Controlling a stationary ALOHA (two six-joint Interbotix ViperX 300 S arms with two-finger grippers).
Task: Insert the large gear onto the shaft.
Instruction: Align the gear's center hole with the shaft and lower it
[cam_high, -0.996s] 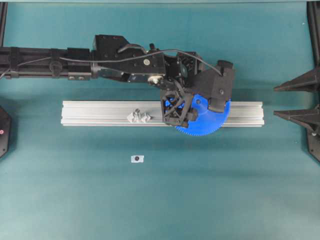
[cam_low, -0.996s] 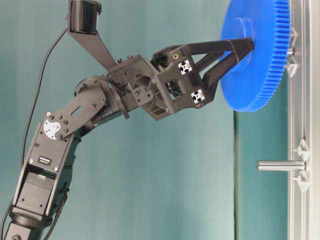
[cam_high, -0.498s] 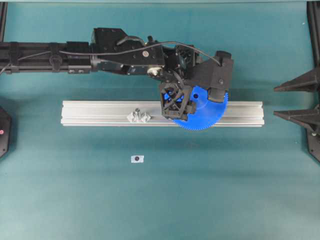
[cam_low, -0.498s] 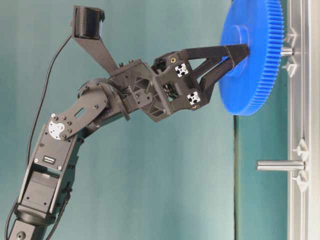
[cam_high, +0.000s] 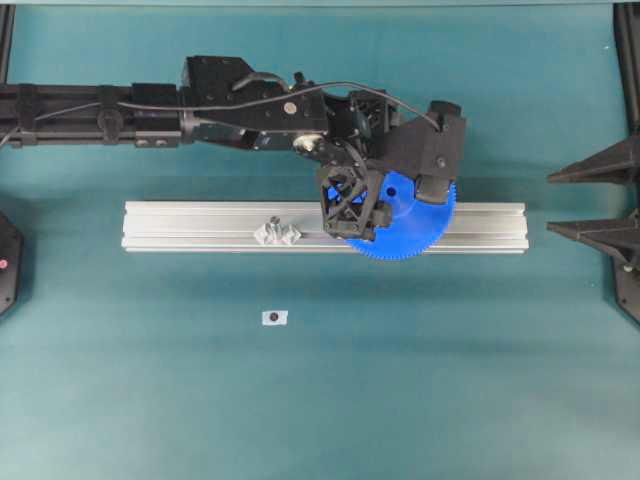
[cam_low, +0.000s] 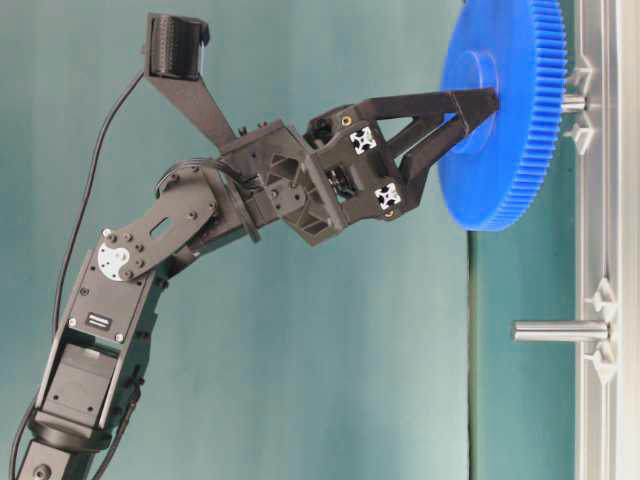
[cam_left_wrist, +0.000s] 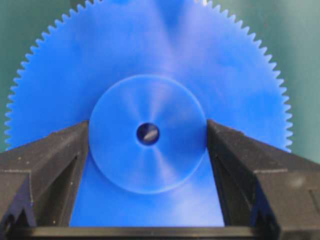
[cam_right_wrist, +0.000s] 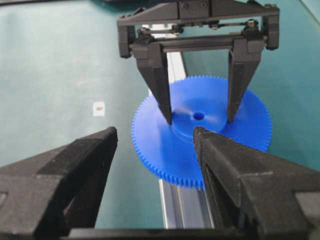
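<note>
Gear time: the large gear (cam_high: 412, 232) is clamped by its raised hub in the left hand (cam_low: 478, 108), a finger (cam_left_wrist: 47, 165) pressing on either side of that hub, and it hovers flat over the silver aluminium rail (cam_high: 190, 228) lying across the teal worktop (cam_high: 320, 400). From table level the blue disc (cam_low: 505, 110) sits just off the rail, with a short metal pin end (cam_low: 573, 102) poking out behind it, right in line with the hub. Through the left wrist camera, something pale glints inside the small centre hole (cam_left_wrist: 148, 133), though how far the gear is seated cannot be told. Further along the rail stands another shaft (cam_low: 560, 331), a thin grey pin on its clear mount, bare and well apart from the gear; overhead it shows near the rail's middle (cam_high: 275, 229). Over to the right hand (cam_right_wrist: 155, 150): its fingers are spread wide, holding nothing, and it looks on from nearby. A tiny white tag with a dark dot (cam_high: 273, 317) lies on the worktop in front of the rail.
</note>
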